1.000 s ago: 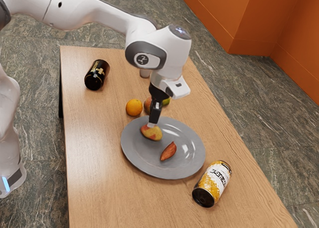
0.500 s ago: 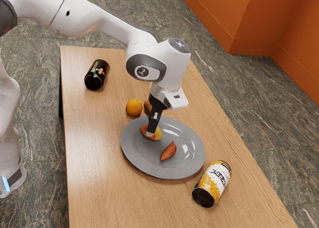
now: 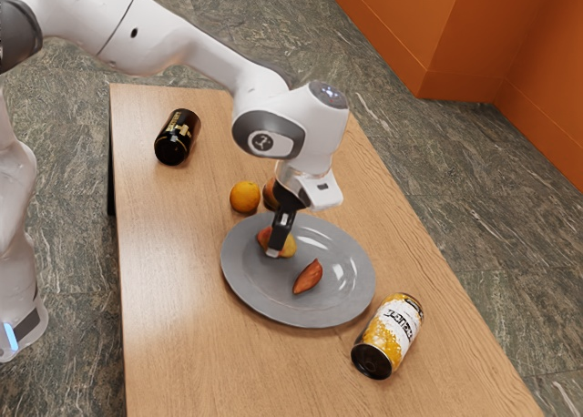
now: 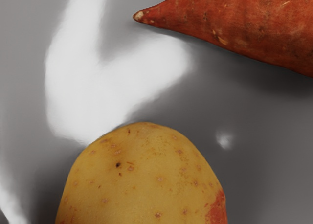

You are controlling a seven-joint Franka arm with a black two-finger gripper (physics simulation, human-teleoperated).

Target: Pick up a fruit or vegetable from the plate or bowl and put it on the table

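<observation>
On the table (image 3: 173, 326), the grey plate (image 3: 239, 285) hasn't moved. My claw (image 3: 277, 249) has dropped slightly lower over its far side, toward the exterior view's left; whether it is wide or narrow, I can't tell. The sweet potato (image 3: 308, 277) lies nearer, unmoved. The yellow potato (image 3: 290, 247) is right at my claw and still on the plate, so I judge the descent nearly done, with gripping and lifting next.

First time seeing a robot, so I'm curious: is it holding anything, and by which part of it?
It cannot be told: the gripper is down at the potato on the plate, but any hold is hidden.
</observation>
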